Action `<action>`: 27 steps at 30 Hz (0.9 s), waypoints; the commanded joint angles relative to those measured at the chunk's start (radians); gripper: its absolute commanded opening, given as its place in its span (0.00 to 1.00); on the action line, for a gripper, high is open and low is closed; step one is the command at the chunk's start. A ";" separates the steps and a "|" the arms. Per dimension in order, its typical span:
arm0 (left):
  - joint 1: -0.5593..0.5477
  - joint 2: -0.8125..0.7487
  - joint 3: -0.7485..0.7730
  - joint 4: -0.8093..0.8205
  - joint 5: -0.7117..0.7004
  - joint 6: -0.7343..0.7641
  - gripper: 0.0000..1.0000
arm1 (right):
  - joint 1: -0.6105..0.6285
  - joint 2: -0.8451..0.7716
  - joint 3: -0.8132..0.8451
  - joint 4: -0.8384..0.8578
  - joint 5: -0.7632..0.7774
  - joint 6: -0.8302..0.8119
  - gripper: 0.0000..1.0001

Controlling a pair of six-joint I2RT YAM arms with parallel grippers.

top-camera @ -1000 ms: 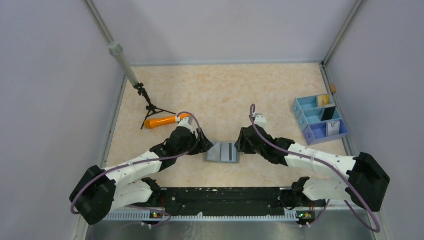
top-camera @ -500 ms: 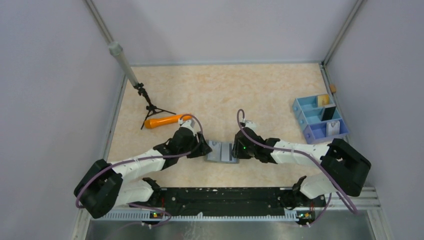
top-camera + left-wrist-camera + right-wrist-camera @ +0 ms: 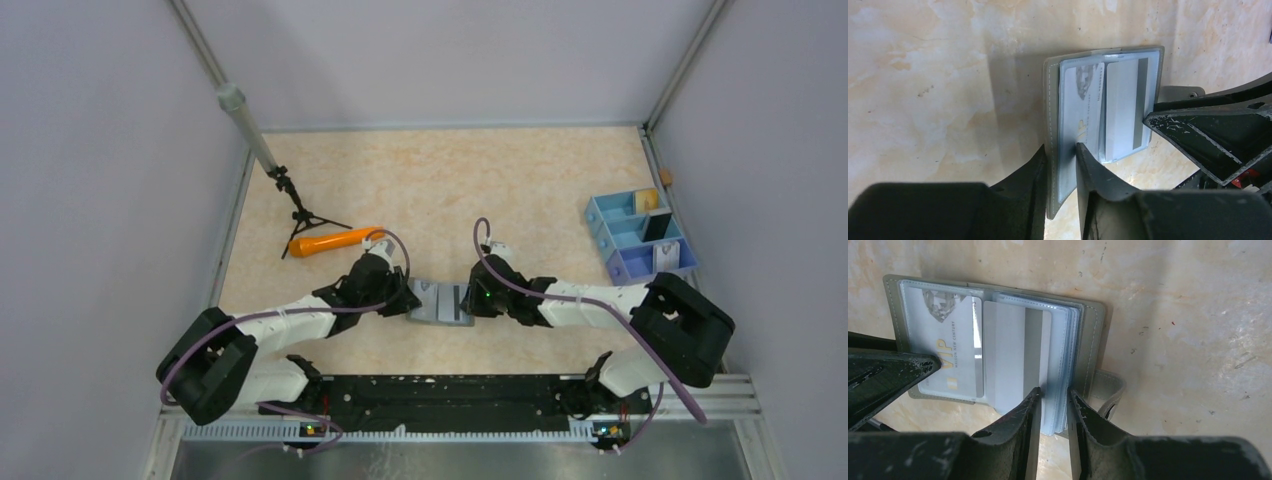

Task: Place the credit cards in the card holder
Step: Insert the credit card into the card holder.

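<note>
Grey card holder (image 3: 441,303) lying open on the desk (image 3: 450,180), left end effector (image 3: 1061,150) and right end effector (image 3: 1054,391) each clamped onto opposite sides.

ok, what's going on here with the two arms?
Both arms work the open card holder mid-table: the left gripper pinches its left flap, the right gripper the clear sleeves on its right side. A VIP card and a striped card sit inside. Other cards wait in the blue tray.
</note>
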 commanded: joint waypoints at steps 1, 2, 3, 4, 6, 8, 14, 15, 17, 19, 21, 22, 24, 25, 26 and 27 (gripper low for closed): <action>0.004 0.004 0.003 0.059 0.015 0.000 0.22 | -0.008 0.019 -0.024 0.081 -0.032 0.021 0.23; 0.004 0.002 0.001 0.059 0.013 0.000 0.18 | -0.008 0.019 -0.026 0.087 -0.040 0.023 0.22; 0.004 0.003 -0.002 0.059 0.013 0.000 0.14 | -0.008 0.017 -0.026 0.090 -0.043 0.026 0.21; 0.003 0.001 -0.003 0.059 0.012 -0.001 0.10 | -0.009 0.014 -0.023 0.091 -0.047 0.026 0.20; 0.004 -0.001 -0.004 0.057 0.010 -0.002 0.05 | -0.009 0.003 -0.020 0.086 -0.050 0.027 0.19; 0.004 -0.006 -0.006 0.056 0.005 -0.003 0.01 | -0.009 -0.017 -0.018 0.083 -0.051 0.025 0.17; 0.003 -0.006 -0.005 0.062 0.005 -0.006 0.00 | -0.008 -0.041 -0.018 0.115 -0.066 0.017 0.16; 0.004 -0.004 -0.005 0.064 0.006 -0.007 0.00 | -0.008 -0.041 -0.016 0.119 -0.071 0.017 0.15; 0.004 -0.001 -0.006 0.066 0.008 -0.009 0.00 | -0.008 -0.043 -0.010 0.122 -0.076 0.013 0.15; 0.004 -0.004 -0.006 0.067 0.009 -0.011 0.00 | -0.008 -0.048 -0.006 0.124 -0.080 0.010 0.15; 0.004 -0.004 -0.006 0.067 0.008 -0.011 0.00 | -0.009 -0.053 -0.004 0.132 -0.082 0.007 0.15; 0.004 -0.004 -0.006 0.066 0.007 -0.012 0.00 | -0.009 -0.053 -0.002 0.134 -0.083 0.005 0.15; 0.004 -0.003 -0.005 0.067 0.007 -0.012 0.00 | -0.009 -0.050 0.007 0.133 -0.087 0.000 0.15; 0.004 -0.002 -0.005 0.068 0.007 -0.011 0.00 | -0.009 -0.053 0.010 0.133 -0.091 0.000 0.14; 0.004 -0.002 -0.005 0.068 0.007 -0.011 0.00 | -0.008 -0.055 0.011 0.134 -0.092 0.000 0.14; 0.004 -0.002 -0.005 0.067 0.007 -0.011 0.00 | -0.008 -0.060 0.013 0.134 -0.093 -0.001 0.14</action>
